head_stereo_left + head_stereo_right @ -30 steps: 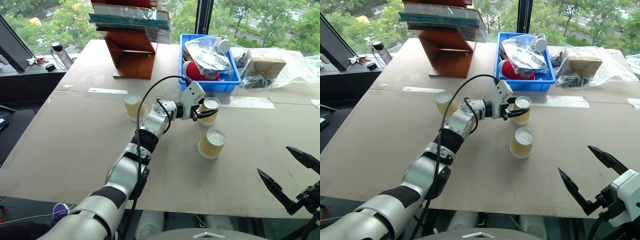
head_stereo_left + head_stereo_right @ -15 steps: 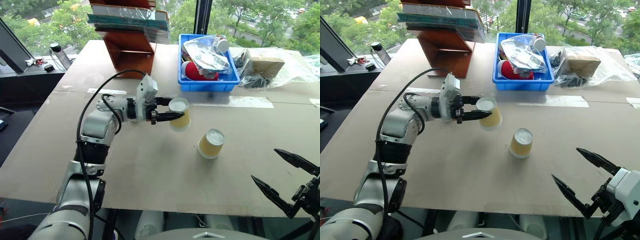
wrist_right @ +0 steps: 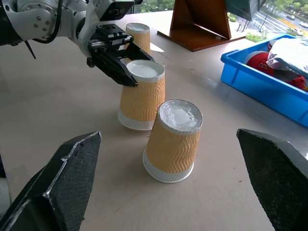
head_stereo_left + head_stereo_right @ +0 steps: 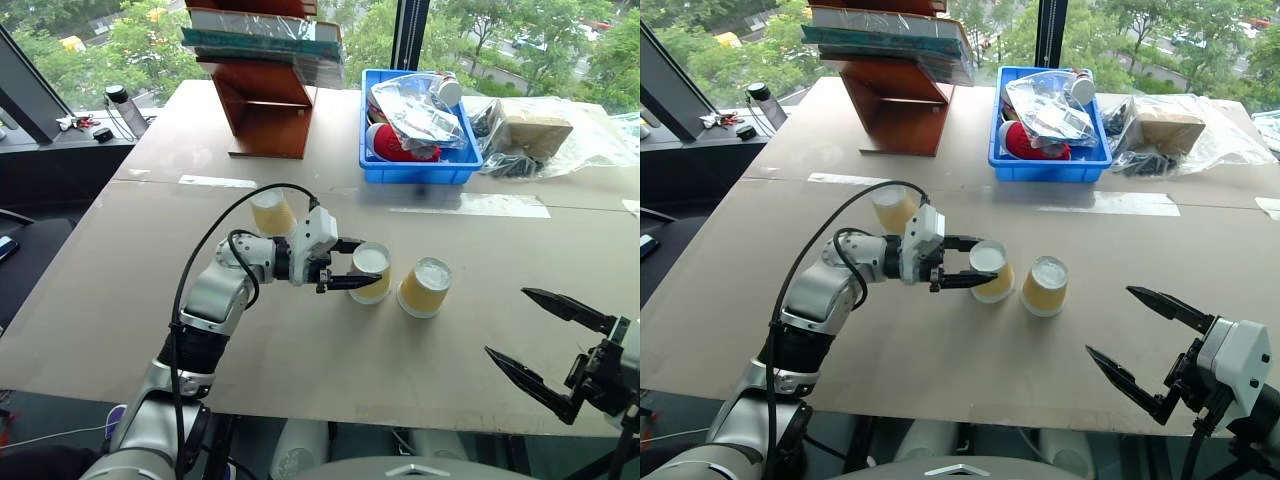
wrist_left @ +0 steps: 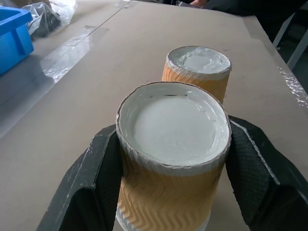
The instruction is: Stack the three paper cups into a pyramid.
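cups (image 4: 370, 271) (image 4: 424, 286) side by side (third (image 4: 272, 212) behind left claw (image 4: 350, 262)), blue bin (image 4: 415, 170) beyond.

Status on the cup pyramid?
Done: base nearly formed, one inverted cup stands on the table. In hand: left gripper holds a second cup beside it. Left: release it, then put the third cup on top. Right gripper open, idle.

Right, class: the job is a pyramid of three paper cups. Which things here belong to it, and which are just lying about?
Belongs to the job:
- held cup, in the left gripper
- cup beside it
- third cup

Lying about:
- blue bin
- wooden rack
- plastic bags
- bottle
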